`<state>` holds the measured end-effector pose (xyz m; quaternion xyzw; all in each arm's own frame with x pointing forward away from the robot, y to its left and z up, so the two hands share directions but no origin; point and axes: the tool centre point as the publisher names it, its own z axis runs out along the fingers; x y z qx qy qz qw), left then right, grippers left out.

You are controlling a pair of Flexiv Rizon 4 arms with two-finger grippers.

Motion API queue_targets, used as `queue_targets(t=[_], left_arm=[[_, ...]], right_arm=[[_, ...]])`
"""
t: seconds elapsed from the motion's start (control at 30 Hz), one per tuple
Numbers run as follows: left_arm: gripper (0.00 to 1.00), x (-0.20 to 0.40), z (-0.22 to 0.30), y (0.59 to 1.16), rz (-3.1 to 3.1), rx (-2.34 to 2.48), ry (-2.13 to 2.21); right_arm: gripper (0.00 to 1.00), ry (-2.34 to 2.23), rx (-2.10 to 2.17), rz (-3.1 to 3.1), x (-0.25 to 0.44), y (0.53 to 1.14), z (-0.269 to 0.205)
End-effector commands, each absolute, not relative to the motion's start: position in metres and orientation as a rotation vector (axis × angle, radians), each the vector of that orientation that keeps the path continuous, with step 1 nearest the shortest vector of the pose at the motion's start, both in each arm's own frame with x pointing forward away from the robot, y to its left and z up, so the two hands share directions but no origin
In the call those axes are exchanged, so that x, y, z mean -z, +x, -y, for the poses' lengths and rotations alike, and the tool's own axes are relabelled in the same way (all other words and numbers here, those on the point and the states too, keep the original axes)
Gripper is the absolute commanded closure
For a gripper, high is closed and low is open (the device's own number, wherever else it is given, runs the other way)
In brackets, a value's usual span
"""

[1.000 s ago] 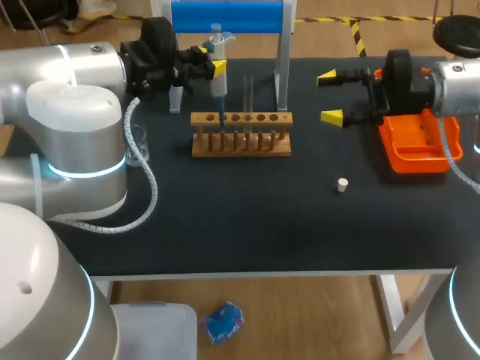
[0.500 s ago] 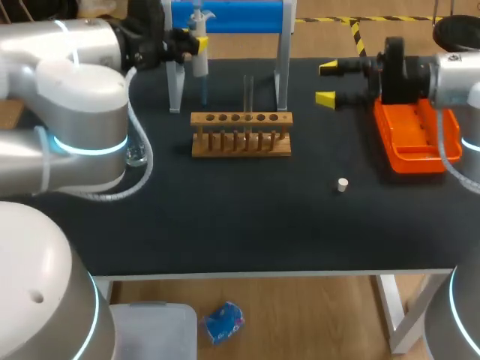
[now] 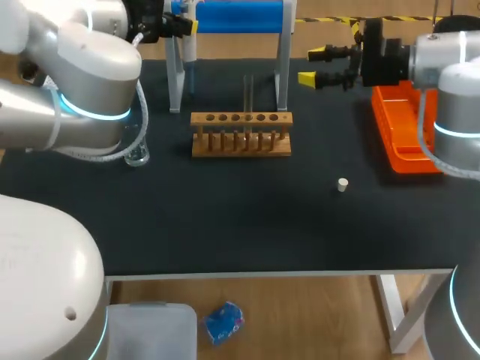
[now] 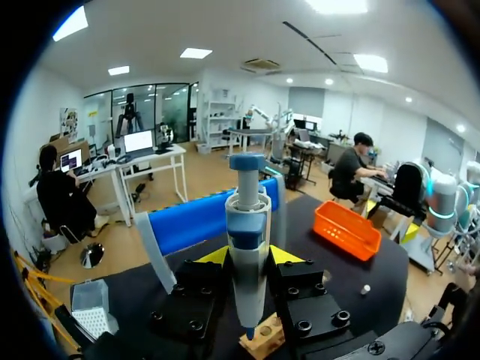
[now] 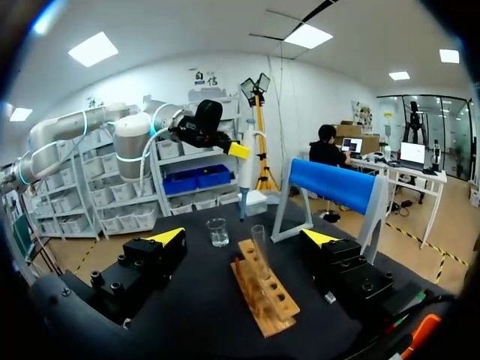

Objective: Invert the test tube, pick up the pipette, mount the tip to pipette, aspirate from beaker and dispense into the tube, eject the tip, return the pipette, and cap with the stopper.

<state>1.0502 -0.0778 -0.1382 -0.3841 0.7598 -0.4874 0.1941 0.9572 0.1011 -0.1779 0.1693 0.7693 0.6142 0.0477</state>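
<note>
The left pincer (image 3: 187, 24) is closed on the pipette (image 4: 247, 247), one yellow finger on each side of its body. One second ago it held the pipette about as high as now, but nearer to the wooden rack (image 3: 240, 142). Since then it has gone away toward the back left corner of the table, and the pipette now hangs upright in it, in front of the left leg of the blue stand (image 3: 232, 15). In the right wrist view a thin tip seems to sit on the lower end, so I think the tip is mounted and the next step is to take liquid.

The beaker (image 3: 136, 155) stands below this pincer and nearer to the front edge, a little to its left. The arm must carry the pipette down there. The rack is now to the right of the left pincer, between the two pincers, and the test tube (image 3: 248, 94) stands upright in it, with its mouth open.

The stopper (image 3: 342, 184) lies on the table, well in front of the right pincer (image 3: 313, 66), so capping is not yet done. The right pincer has its fingers apart and holds nothing. It has moved a little back and toward the middle, and the orange tray (image 3: 409, 161) is now to its right.
</note>
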Motion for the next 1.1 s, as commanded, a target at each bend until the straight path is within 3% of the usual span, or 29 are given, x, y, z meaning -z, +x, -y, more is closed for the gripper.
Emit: queue_targets(t=[0.03, 0.7, 1.1], left_arm=[[1.00, 0.144, 0.080, 1.075, -2.193, 1.281, -1.124], [1.00, 0.159, 0.076, 1.107, -2.149, 1.171, -1.215], [1.00, 0.159, 0.076, 1.107, -2.149, 1.171, -1.215]], right_arm=[[0.00, 0.528, -1.845, -2.371, 0.180, 0.981, -0.119], [0.00, 0.597, -1.742, -2.382, 0.192, 1.044, -0.159], [0.00, 0.597, -1.742, -2.382, 0.192, 1.044, -0.159]])
